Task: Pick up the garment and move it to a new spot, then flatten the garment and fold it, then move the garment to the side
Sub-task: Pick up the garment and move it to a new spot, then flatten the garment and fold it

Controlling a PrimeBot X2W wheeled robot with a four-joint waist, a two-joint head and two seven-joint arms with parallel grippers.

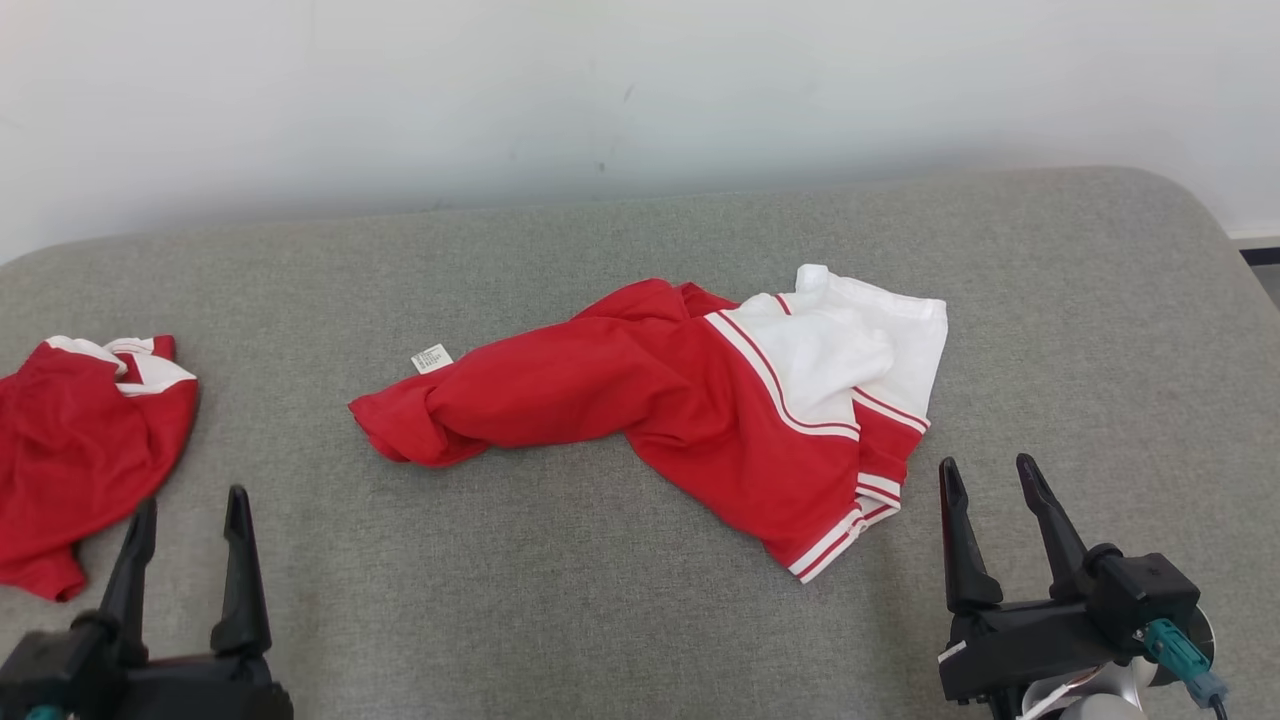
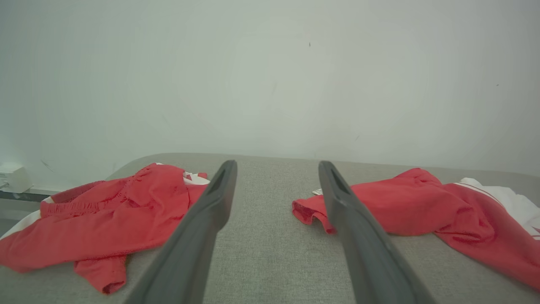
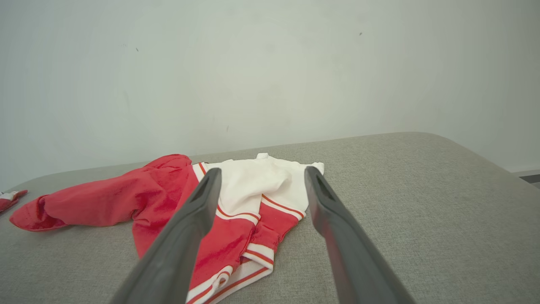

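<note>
A crumpled red garment (image 1: 650, 400) with a white panel and red-and-white striped trim lies in the middle of the grey padded surface (image 1: 560, 620), a small white label at its left end. In the left wrist view the garment (image 2: 405, 202) lies just right of my fingers. In the right wrist view the garment (image 3: 105, 202) lies ahead and to the left. My left gripper (image 1: 192, 500) stands open at the lower left with nothing between its fingers. My right gripper (image 1: 987, 463) is open just right of the striped hem, apart from it.
A second red and white garment (image 1: 80, 440) lies bunched at the surface's left edge, beside my left gripper; it also shows in the left wrist view (image 2: 105, 211). A pale wall (image 1: 600, 80) runs behind. The surface's right corner is rounded.
</note>
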